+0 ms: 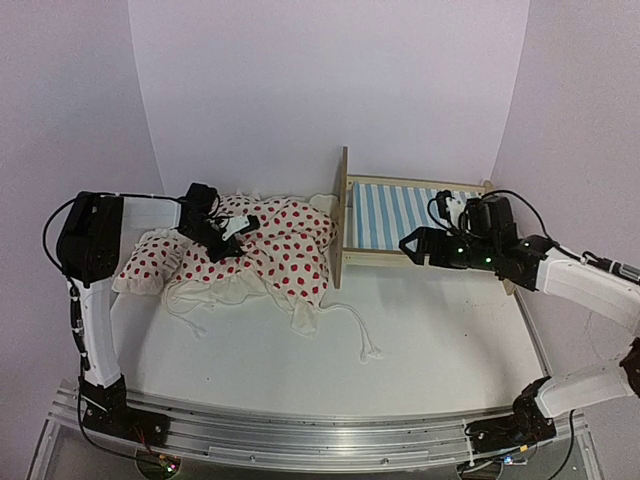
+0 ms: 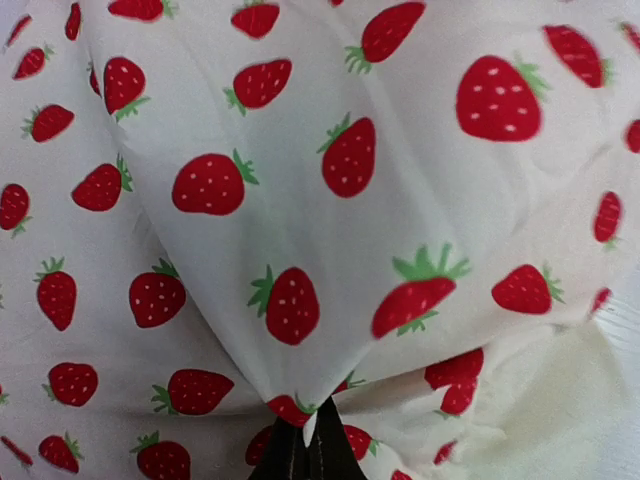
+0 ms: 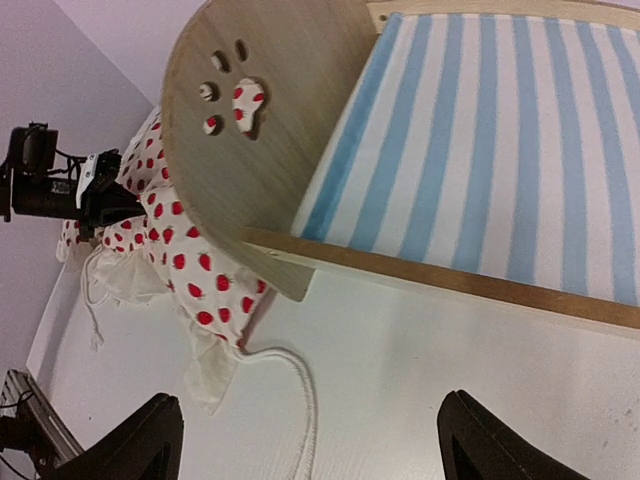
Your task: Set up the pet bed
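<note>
**A:** Tool check: what is the left tool (image 1: 232,238) doing?

**B:** It is pinching shut on the blanket (image 1: 285,250). In the wrist view the white cloth with its strawberry print (image 2: 300,200) is bunching down into the closed tips (image 2: 308,445).

**A:** And the right tool (image 1: 415,245)?

**B:** It is standing wide and holding nothing. Its two dark fingers (image 3: 140,440) are hanging over bare desk (image 1: 450,330), just beside the front rail of the pet bed (image 1: 400,215).

**A:** Where is the pet bed sitting?

**B:** It is sitting along the far edge of the desk, toward the far right corner. The blue-and-white striped mattress (image 3: 480,150) is lying flat in the frame.

**A:** Is any marking showing?

**B:** The headboard (image 3: 260,120) is showing a paw-print cut-out, with red-spotted cloth showing through the holes.

**A:** How are the edges looking?

**B:** The blanket is heaping on the far left of the desk and pressing against the headboard. A spotted pillow (image 1: 145,265) is lying at the left edge. A white cord (image 1: 355,325) is trailing toward the near edge. White desk is showing from the front rail to the near edge.
</note>
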`<state>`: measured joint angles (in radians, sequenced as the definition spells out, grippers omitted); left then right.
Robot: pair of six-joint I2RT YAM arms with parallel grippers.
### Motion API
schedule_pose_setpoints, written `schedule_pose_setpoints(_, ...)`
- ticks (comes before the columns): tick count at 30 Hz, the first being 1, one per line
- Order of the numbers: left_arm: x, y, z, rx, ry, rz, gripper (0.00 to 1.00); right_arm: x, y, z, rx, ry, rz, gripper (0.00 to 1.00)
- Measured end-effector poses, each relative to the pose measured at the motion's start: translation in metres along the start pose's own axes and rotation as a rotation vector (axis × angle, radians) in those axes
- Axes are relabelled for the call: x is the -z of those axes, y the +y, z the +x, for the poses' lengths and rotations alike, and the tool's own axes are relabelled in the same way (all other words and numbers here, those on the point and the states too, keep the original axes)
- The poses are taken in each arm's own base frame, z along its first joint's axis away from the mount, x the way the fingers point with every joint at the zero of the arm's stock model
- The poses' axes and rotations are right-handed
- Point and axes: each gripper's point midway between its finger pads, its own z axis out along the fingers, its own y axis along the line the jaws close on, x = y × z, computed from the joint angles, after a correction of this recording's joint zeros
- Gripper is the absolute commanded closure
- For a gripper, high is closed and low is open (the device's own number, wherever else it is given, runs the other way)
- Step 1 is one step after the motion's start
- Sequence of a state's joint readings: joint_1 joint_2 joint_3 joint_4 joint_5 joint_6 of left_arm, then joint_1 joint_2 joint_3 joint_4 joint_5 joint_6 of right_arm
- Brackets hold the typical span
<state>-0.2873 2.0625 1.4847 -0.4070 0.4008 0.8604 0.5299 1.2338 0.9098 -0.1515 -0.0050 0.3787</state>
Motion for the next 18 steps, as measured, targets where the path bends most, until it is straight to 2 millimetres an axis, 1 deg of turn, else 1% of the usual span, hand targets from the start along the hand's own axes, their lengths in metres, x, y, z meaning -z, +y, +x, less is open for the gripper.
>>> schedule_pose_setpoints(3, 0.034, -0.022, -0.014, 0.005, -0.031, 0.048, 1.0, -0.013, 0.03, 0.013, 0.045, 0.049, -0.045, 0.11)
schedule_pose_setpoints(5, 0.063, -0.049, -0.022, 0.001, -0.05, 0.091, 1.0, -0.024, 0.052, 0.027, 0.079, 0.097, -0.076, 0.11)
schedule_pose_setpoints(7, 0.09, -0.094, -0.032, -0.022, -0.071, 0.161, 1.0, -0.034, 0.071, 0.043, 0.109, 0.147, -0.102, 0.11)
schedule_pose_setpoints(8, 0.101, -0.118, -0.035, -0.037, -0.081, 0.201, 0.96, -0.038, 0.079, 0.051, 0.119, 0.171, -0.112, 0.11)
schedule_pose_setpoints(9, 0.11, -0.148, -0.036, -0.057, -0.087, 0.26, 0.91, -0.041, 0.087, 0.058, 0.125, 0.19, -0.12, 0.12)
schedule_pose_setpoints(10, 0.12, -0.18, -0.035, -0.077, -0.091, 0.322, 0.83, -0.044, 0.093, 0.064, 0.13, 0.208, -0.126, 0.12)
schedule_pose_setpoints(11, 0.127, -0.205, -0.034, -0.094, -0.095, 0.382, 0.73, -0.047, 0.097, 0.071, 0.133, 0.224, -0.125, 0.13)
schedule_pose_setpoints(13, 0.141, -0.252, -0.023, -0.114, -0.093, 0.51, 0.44, -0.054, 0.102, 0.079, 0.131, 0.244, -0.113, 0.13)
schedule_pose_setpoints(14, 0.149, -0.269, -0.016, -0.112, -0.084, 0.566, 0.34, -0.057, 0.104, 0.082, 0.13, 0.252, -0.106, 0.13)
schedule_pose_setpoints(15, 0.158, -0.28, -0.011, -0.108, -0.081, 0.61, 0.29, -0.061, 0.107, 0.085, 0.13, 0.259, -0.1, 0.14)
schedule_pose_setpoints(16, 0.165, -0.286, -0.008, -0.105, -0.081, 0.63, 0.26, -0.066, 0.11, 0.087, 0.13, 0.266, -0.093, 0.14)
schedule_pose_setpoints(18, 0.169, -0.282, -0.008, -0.085, -0.077, 0.61, 0.2, -0.076, 0.116, 0.092, 0.131, 0.279, -0.084, 0.14)
